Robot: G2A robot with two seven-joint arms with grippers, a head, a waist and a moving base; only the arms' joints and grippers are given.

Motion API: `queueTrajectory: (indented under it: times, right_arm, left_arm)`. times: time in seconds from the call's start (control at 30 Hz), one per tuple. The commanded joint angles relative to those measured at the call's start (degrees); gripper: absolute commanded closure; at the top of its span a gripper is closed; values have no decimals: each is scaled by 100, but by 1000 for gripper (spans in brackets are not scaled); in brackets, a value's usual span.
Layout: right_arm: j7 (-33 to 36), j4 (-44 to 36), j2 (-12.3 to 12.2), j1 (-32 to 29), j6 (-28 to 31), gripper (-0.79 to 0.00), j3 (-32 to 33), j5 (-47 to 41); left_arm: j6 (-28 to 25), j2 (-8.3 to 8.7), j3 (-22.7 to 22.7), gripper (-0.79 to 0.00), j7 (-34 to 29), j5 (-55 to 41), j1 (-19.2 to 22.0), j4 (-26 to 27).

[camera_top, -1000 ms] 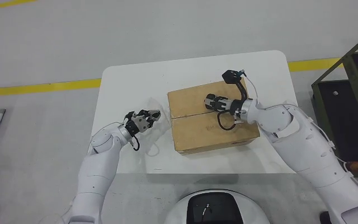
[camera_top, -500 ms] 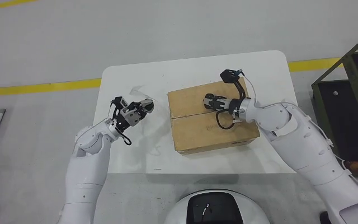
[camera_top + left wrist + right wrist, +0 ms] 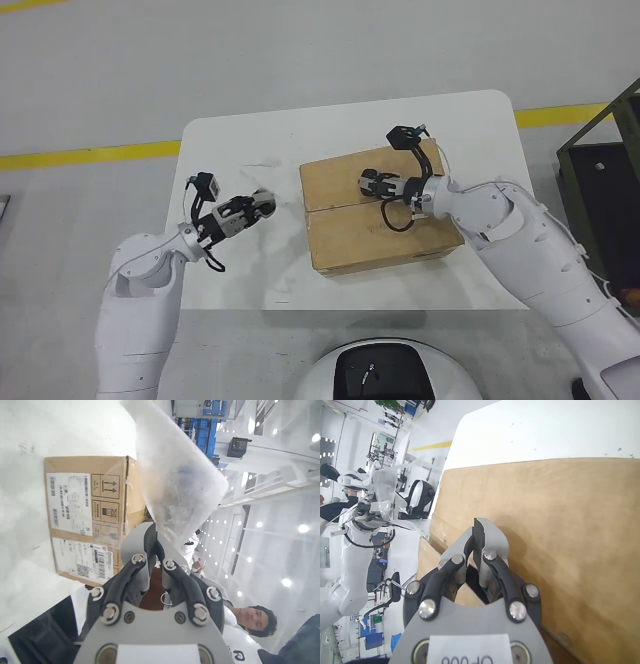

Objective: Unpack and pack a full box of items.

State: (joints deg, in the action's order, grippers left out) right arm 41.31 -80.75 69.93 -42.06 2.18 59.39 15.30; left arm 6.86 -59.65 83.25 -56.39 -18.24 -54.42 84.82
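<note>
1. Desk (image 3: 230, 150): white, with rounded corners. It carries the box and both of my arms work over it.
2. Box (image 3: 350, 240): brown cardboard, sitting flat on the desk to the right of centre. The top flaps are down and meet along a seam. The side facing my left arm carries printed labels.
3. Right gripper (image 3: 368, 183): sits over the top of the box, at the far flap just beside the seam. Its fingers are pressed together with nothing between them. My right wrist view shows a dark gap between the flaps just beneath them.
4. Left gripper (image 3: 262, 200): off the box's left side, above bare desk and near the box but apart from it. Its fingers pinch the clear tape.
5. Clear tape (image 3: 180, 482): a wide, translucent, crinkled strip standing up from the left fingers. In my right wrist view a thin strand of it runs toward the box's edge, and I cannot tell whether it touches.
6. Yellow floor line (image 3: 90, 155): painted on the grey floor beyond the desk.
</note>
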Motion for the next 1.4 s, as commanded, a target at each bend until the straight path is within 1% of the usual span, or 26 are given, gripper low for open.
queueTrajectory:
  times: [0.0,0.23,0.33,0.47,0.63,0.83,1.0,1.23,1.37]
  right_arm:
    - [-15,-29,1,-15,60,0,11,-9]
    - [44,-238,-15,-143,373,0,68,-62]
    - [216,-376,-51,-265,534,0,115,15]
    - [320,-468,-79,-398,675,0,152,48]
    - [205,-338,-68,-450,590,0,143,10]
    - [88,-202,-32,-409,507,0,74,-46]
    - [60,-226,-9,-368,467,0,1,12]
    - [-116,-433,-8,-497,333,0,25,115]
    - [-428,-804,-64,-751,176,0,337,198]
  left_arm:
    - [59,25,119,0,122,44,-116,102]
    - [594,102,286,0,386,412,-342,320]
    - [755,129,357,0,435,478,-417,428]
    - [841,140,426,0,381,214,-485,607]
    - [838,147,345,0,283,80,-481,871]
    - [634,151,27,0,77,246,-350,1222]
    - [543,127,-344,0,13,353,-98,1329]
    - [475,56,-977,0,30,575,421,1123]
    - [449,14,-1315,0,3,725,636,868]
